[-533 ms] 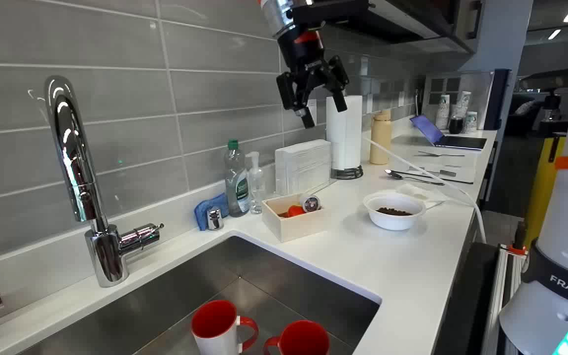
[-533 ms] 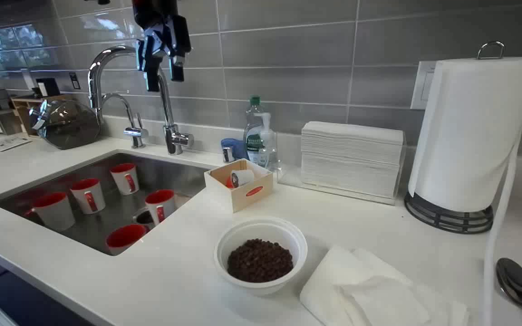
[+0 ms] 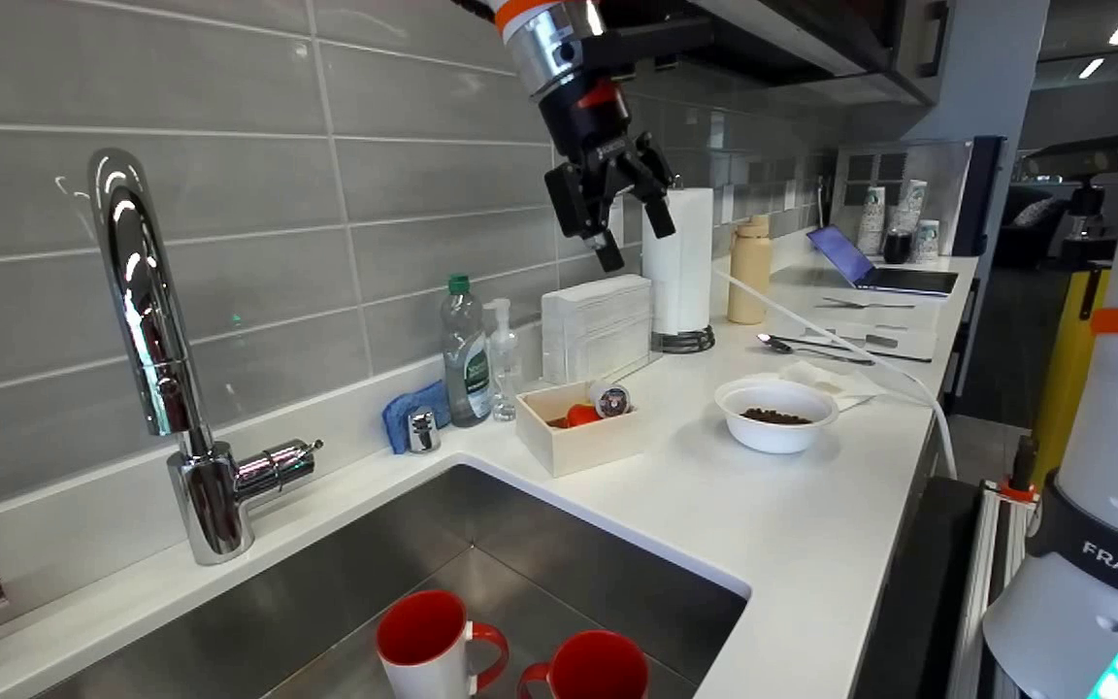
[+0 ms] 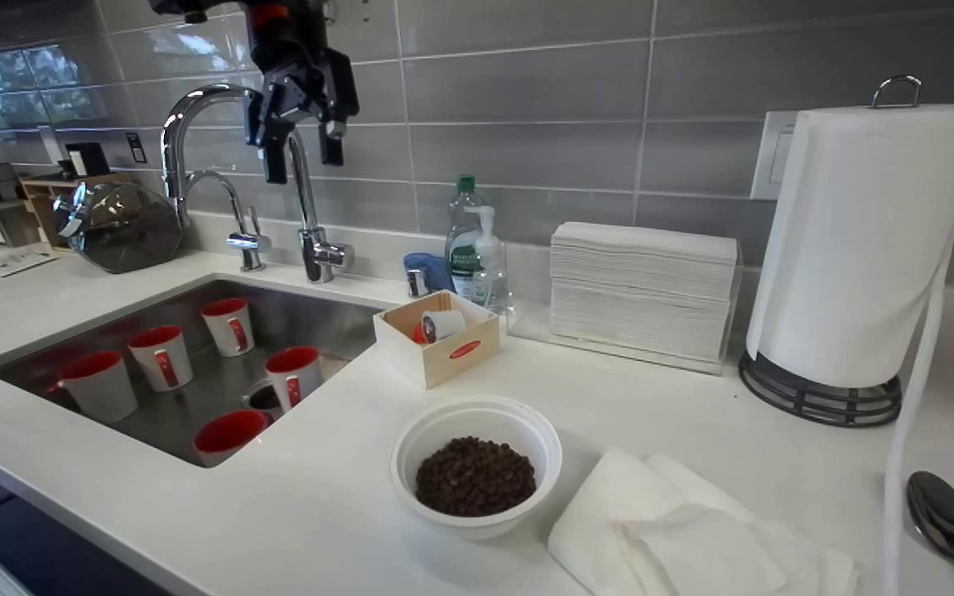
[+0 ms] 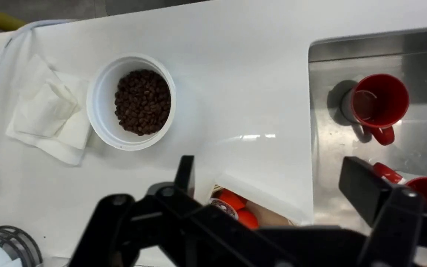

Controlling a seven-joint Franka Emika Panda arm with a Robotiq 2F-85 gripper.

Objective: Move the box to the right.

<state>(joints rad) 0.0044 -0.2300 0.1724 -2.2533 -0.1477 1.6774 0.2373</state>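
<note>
Well, at the left in an exterior view lies the sink (image 4: 328,324) with its mugs (image 4: 161,360), and that is my first worry: its edge is so near my work that a nudge the wrong way could send things over.

Next comes my hand (image 4: 305,163), high above the table (image 4: 303,521), its fingers (image 5: 361,189) spread wide with nothing between them. In the wrist view my own hand covers part of what lies below, so I might misjudge the descent.

Then the box (image 4: 437,358), on the table just beside the sink's corner, slanted against the line of my fingers; unless I turn to match, a squeeze could twist it. It is open on top and the pod (image 4: 443,324) sits high, so a tilt may roll that out. Near its back stand the bottle (image 4: 464,257) and pump (image 4: 488,257), easy to topple if I reach too deep.

In front is the bowl (image 4: 477,418); swinging low, I could clip it and scatter the beans (image 4: 477,476).

Farther right, the napkin stack (image 4: 643,290) could jam a careless slide, and the roll (image 4: 866,240) could be struck if I overshoot.
</note>
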